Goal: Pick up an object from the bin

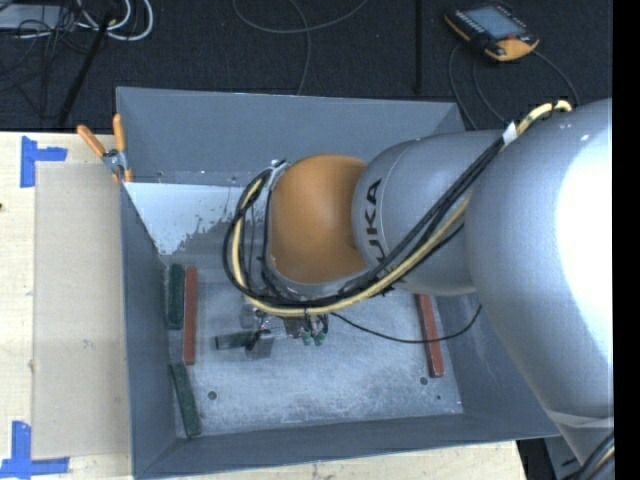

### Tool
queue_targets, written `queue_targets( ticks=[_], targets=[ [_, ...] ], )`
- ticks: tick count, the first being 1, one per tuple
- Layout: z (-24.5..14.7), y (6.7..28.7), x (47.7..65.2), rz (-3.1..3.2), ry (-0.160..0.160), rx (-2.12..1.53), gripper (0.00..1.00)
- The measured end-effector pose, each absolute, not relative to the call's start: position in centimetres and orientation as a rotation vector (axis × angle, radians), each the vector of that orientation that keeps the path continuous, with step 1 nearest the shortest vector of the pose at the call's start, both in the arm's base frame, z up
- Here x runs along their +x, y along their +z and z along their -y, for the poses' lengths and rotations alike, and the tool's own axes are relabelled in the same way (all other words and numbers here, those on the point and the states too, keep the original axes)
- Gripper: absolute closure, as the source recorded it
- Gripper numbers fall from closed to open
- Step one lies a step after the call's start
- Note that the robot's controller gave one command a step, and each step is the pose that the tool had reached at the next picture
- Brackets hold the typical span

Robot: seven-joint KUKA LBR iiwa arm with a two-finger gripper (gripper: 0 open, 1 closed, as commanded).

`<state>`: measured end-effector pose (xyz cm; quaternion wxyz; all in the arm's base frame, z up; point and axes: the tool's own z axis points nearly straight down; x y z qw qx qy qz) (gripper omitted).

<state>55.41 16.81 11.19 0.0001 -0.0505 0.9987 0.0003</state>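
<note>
- Nearest to my camera is the robot's thick silver arm, reaching in from the right and covering much of that side of the view.
- At its wrist sits a rounded orange cover, over the middle of the grey metal bin. Looped yellow and black cables hang round the cover's left and lower edge.
- Below the cover I see the hand, low over the bin floor, a little left of centre. It is dark and partly hidden by the cables. I cannot tell whether it is spread or pressed together, and I see nothing clearly pinched in it.
- A small dark piece, short and flat, lies on the floor just to the left of the hand. It is the thing closest to the hand. I cannot tell whether the two touch, or whether the piece is a loose thing at all.
- Near the bin's left wall a dark green stick lies lengthwise, with a reddish-brown stick just beside it on its right; both are well apart from the hand.
- A second green stick lies further down the left wall, slightly tilted, toward the bin's lower left corner.
- On the right side of the floor another reddish-brown stick lies lengthwise, partly under the arm from my view and well apart from the hand.
- Pale speckles are scattered across the bin floor, thickest in the lower half.
</note>
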Motion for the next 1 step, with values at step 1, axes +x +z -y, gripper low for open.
queue_targets(
  ticks=[1],
  targets=[
    [-16.81, 11.92, 55.4, -3.138, 0.001, -0.158, 1.0]
  ],
)
